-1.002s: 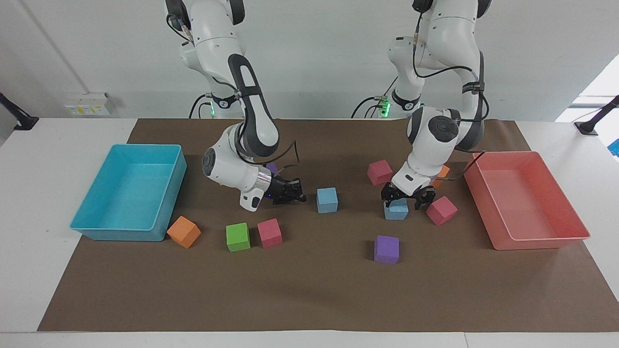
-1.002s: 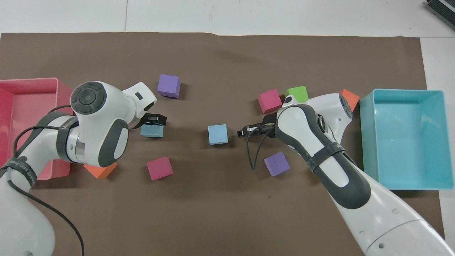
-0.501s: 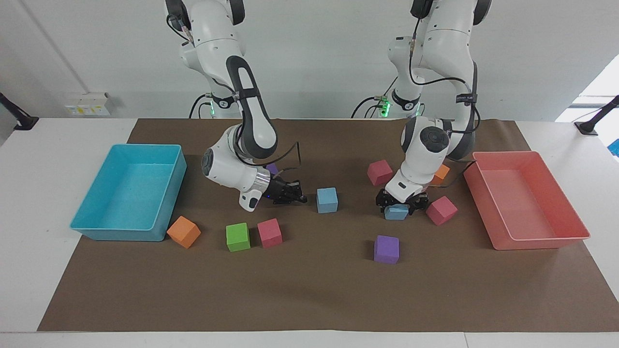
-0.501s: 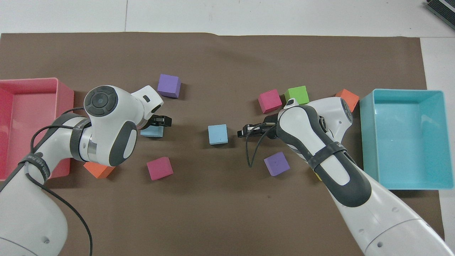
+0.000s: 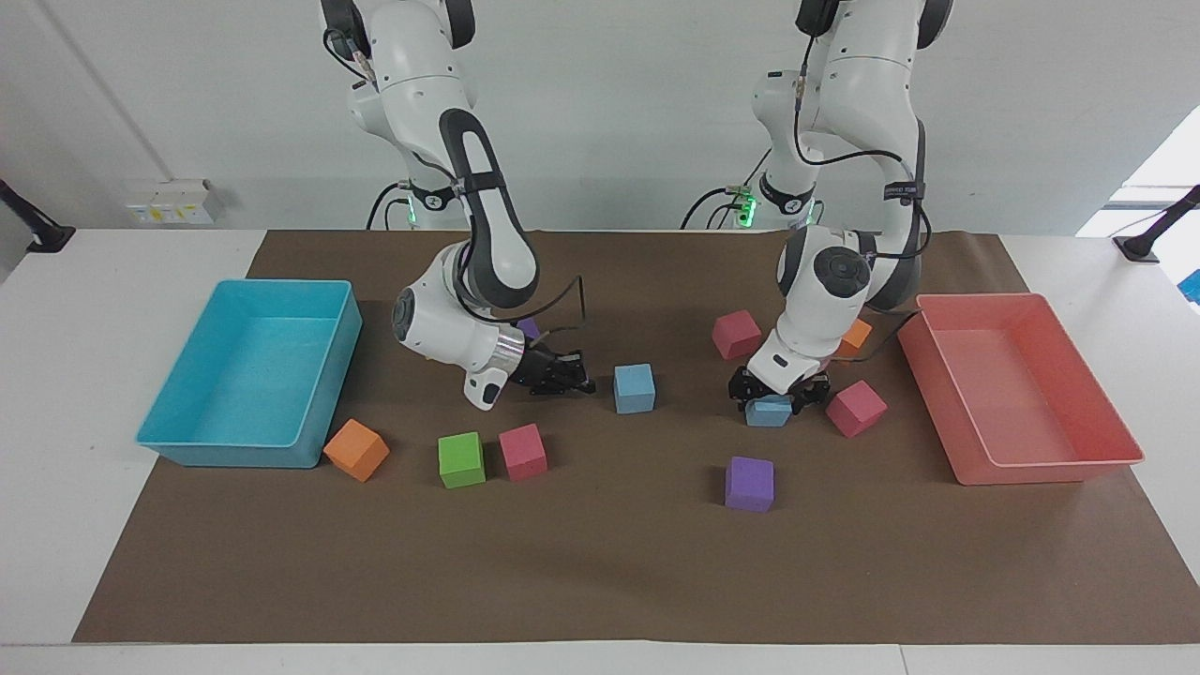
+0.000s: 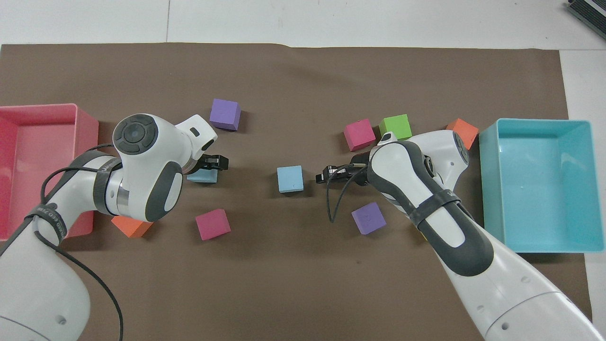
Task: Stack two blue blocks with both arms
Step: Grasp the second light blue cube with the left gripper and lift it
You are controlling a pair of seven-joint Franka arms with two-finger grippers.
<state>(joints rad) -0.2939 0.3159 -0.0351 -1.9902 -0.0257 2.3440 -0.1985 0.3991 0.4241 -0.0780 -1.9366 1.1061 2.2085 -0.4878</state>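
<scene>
— Blue blocks (image 5: 634,388)? Two small sky-blue foam cubes, matte, square-edged, same size as the other coloured cubes.

— Whereabouts?

— One (image 6: 290,179) free-standing mid-surface, just beside the right gripper (image 5: 574,376), not touching. Other (image 5: 769,412) toward the left arm's end, near a pink cube (image 5: 855,408), mostly covered from above.

— Grippers?

— Right gripper fully closed, empty, pointing sideways at the middle cube. Left gripper (image 5: 777,393) spread wide, down over the second blue block, fingers either side; grip not yet closed.
</scene>
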